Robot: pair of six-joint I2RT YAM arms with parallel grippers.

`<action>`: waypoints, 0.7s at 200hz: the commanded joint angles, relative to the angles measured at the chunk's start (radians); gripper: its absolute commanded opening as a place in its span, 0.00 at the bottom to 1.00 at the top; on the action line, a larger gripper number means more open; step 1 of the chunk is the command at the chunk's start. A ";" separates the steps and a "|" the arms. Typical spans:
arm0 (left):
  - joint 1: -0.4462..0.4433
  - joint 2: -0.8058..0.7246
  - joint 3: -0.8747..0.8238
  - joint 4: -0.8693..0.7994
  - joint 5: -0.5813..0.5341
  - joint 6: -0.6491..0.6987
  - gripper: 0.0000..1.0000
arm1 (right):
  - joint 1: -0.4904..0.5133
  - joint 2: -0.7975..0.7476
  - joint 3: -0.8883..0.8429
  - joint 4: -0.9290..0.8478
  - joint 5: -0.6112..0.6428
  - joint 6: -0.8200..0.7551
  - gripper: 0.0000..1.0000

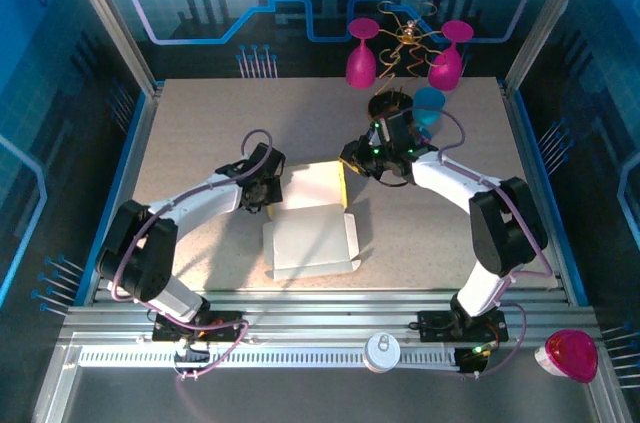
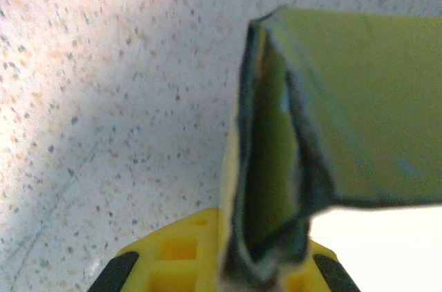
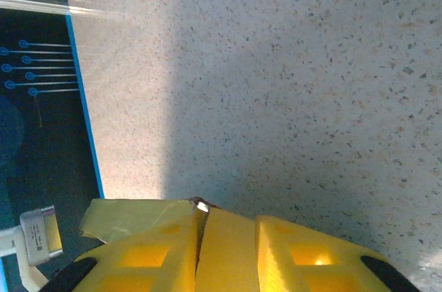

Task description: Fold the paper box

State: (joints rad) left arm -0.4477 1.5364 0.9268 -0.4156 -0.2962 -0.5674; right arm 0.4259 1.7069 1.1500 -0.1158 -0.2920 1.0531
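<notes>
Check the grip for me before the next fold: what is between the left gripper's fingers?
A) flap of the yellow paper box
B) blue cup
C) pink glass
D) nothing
A: a yellow flap of the paper box sits pinched in the left gripper, seen from its wrist camera.

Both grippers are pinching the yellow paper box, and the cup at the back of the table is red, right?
Not quite. The cup is blue, not red, as the top external view shows. The rest is not right either: only the left gripper is pinching the yellow paper box.
</notes>
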 commanded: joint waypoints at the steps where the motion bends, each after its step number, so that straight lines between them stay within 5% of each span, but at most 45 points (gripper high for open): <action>1: -0.018 -0.110 -0.079 0.183 -0.161 -0.057 0.00 | -0.015 -0.064 0.043 -0.022 0.011 0.007 0.31; 34: -0.031 -0.190 -0.219 0.474 -0.304 -0.004 0.00 | -0.036 -0.098 0.029 0.059 0.017 0.095 0.35; 69: -0.042 -0.116 -0.253 0.649 -0.294 0.104 0.00 | -0.040 -0.040 0.058 0.147 -0.015 0.181 0.39; 140: -0.066 0.005 -0.185 0.632 -0.389 0.141 0.00 | -0.038 0.049 0.211 0.029 -0.001 0.103 0.52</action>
State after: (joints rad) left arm -0.4988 1.5204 0.6987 0.1890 -0.6201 -0.4599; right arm 0.3931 1.7378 1.2816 -0.0162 -0.2985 1.2102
